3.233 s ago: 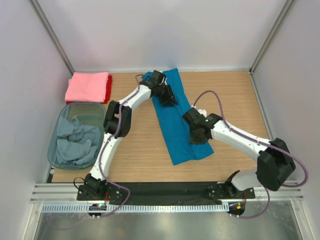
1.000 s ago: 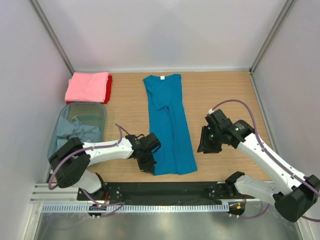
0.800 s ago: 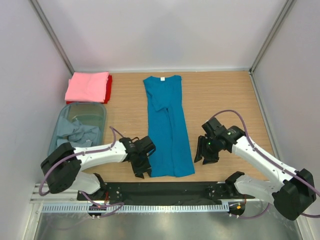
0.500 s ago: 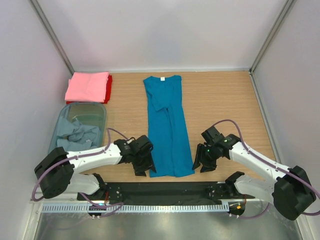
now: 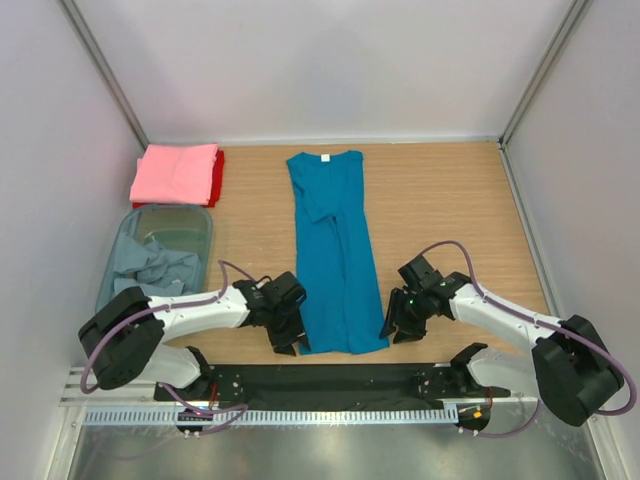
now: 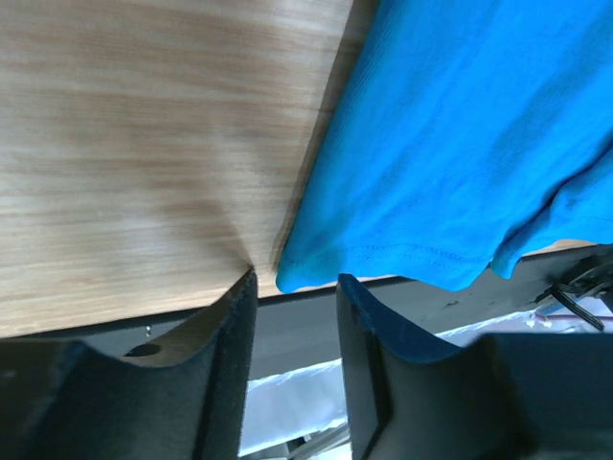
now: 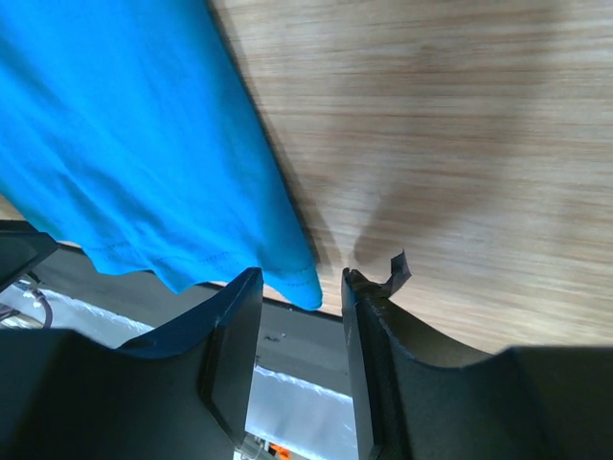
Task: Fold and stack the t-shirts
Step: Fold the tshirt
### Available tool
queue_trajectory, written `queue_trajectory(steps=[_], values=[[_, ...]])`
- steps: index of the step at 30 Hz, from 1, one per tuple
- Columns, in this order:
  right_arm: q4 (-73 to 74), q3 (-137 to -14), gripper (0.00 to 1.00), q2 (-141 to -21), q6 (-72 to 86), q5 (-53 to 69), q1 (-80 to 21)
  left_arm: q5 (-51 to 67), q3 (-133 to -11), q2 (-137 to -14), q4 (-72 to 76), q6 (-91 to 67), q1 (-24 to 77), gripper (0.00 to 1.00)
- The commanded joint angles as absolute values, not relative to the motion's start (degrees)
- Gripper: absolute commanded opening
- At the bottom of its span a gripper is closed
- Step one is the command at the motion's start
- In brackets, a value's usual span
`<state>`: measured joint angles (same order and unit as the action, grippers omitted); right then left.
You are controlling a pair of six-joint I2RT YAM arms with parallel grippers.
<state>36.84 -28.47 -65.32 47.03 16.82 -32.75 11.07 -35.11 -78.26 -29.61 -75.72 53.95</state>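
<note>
A teal blue t-shirt (image 5: 335, 250), folded into a long strip, lies flat across the wooden table with its collar at the far end. My left gripper (image 5: 290, 340) is down at the near left hem corner. In the left wrist view the cloth (image 6: 460, 144) ends in a corner lying in the gap of the open left gripper (image 6: 295, 287). My right gripper (image 5: 393, 328) is at the near right hem corner. In the right wrist view the shirt (image 7: 124, 134) tapers to a corner in the gap of the open right gripper (image 7: 302, 283). Neither pinches the cloth.
A folded pink t-shirt (image 5: 175, 172) lies on a red one (image 5: 217, 170) at the far left. Near it, a translucent plastic bin (image 5: 205, 240) holds crumpled pale grey-blue shirts (image 5: 150, 272). The black table edge (image 5: 340, 378) runs just on the near side of both grippers.
Both grippers have slid down to the near hem corners of the teal shirt. The left jaws have opened; the shirt has been straightened and moved toward the near edge.
</note>
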Motion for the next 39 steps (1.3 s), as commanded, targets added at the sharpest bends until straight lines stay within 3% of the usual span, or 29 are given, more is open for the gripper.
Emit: queue_trajectory(steps=[1,6,7,11,15,30,39], values=[[34.45,-27.42,0.45,-65.83,47.55,16.0,-32.43,11.07,-34.63,-79.27,-27.77,-73.48,53.0,0.39],[34.8,-26.28,0.42,-64.34,48.16,15.91,-32.43,11.87,-35.07,-81.03,-27.86,-73.21,52.82,0.21],[34.72,-26.02,0.36,-64.16,48.16,16.17,-32.43,12.04,-35.33,-81.12,-27.86,-73.3,52.82,0.13],[33.22,-25.49,0.21,-64.25,48.16,17.23,-32.52,12.22,-36.38,-81.3,-27.77,-73.3,52.82,0.01],[34.01,-26.45,0.01,-63.72,47.9,17.05,-32.43,11.78,-37.44,-80.77,-28.91,-74.18,52.74,0.0],[42.98,-29.88,0.01,-56.78,47.9,15.38,-32.52,10.02,-39.72,-77.34,-36.99,-77.61,52.74,0.0],[46.4,-36.55,0.01,-61.08,46.14,15.03,-32.52,7.57,-44.91,-78.75,-41.65,-78.49,52.3,0.0]])
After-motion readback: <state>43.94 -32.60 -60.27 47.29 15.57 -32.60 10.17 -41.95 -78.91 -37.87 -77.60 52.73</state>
